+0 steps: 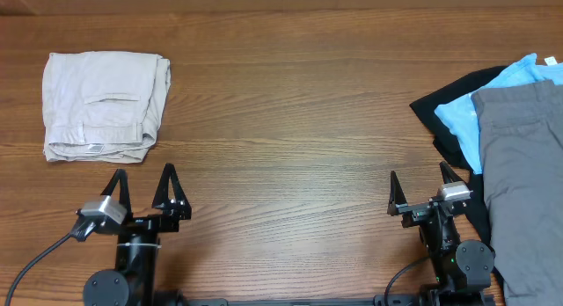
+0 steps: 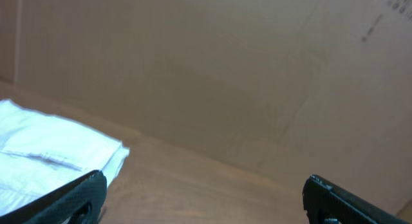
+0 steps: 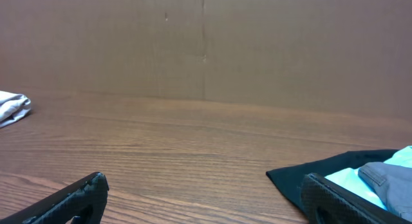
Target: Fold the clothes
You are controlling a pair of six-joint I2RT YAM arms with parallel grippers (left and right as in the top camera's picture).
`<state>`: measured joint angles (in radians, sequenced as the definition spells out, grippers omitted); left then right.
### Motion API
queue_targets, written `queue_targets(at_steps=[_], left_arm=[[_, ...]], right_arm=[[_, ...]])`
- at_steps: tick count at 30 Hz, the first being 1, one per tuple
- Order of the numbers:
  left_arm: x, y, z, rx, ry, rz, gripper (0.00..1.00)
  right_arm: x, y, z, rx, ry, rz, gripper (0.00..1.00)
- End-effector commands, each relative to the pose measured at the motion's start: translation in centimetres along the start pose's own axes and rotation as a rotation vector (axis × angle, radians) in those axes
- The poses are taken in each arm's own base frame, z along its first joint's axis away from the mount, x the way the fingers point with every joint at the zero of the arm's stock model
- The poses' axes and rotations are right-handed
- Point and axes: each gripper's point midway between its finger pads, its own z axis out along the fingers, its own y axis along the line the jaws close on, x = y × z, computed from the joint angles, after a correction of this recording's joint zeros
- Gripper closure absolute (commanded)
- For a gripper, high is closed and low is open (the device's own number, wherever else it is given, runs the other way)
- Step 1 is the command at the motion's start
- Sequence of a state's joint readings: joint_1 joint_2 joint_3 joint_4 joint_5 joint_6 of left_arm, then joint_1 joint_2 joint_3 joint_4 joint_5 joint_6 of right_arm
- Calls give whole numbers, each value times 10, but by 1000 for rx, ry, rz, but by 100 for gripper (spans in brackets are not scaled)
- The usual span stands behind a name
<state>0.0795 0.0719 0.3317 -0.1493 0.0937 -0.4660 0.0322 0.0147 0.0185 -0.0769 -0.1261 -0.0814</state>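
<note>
The pale beige shorts [image 1: 104,105] lie folded in a compact rectangle at the far left of the wooden table, a welt pocket facing up; they also show in the left wrist view [image 2: 51,156] and faintly in the right wrist view [image 3: 13,107]. A pile at the right edge holds a grey garment [image 1: 523,174] on top, a light blue garment [image 1: 466,121] and a black garment [image 1: 449,99] beneath; the pile shows in the right wrist view [image 3: 360,176]. My left gripper [image 1: 142,176] is open and empty near the front edge. My right gripper [image 1: 420,178] is open and empty beside the pile.
A brown cardboard wall [image 3: 206,44] stands behind the table's far edge. Wooden table top [image 1: 290,121] stretches between the folded shorts and the pile.
</note>
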Motion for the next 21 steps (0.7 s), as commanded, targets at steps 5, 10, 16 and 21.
queue_targets(at_steps=[5, 10, 16, 21], left_arm=[[36, 16, 11, 11, 5, -2, 0], [67, 32, 14, -14, 59, -8, 0], [86, 41, 13, -28, 79, 54, 0], [92, 42, 13, -23, 93, 171, 0]], right_arm=[[2, -1, 0, 5, -4, 2, 0], [2, -1, 0, 5, -4, 2, 0], [2, -1, 0, 5, -4, 2, 0], [2, -1, 0, 5, -4, 2, 0]])
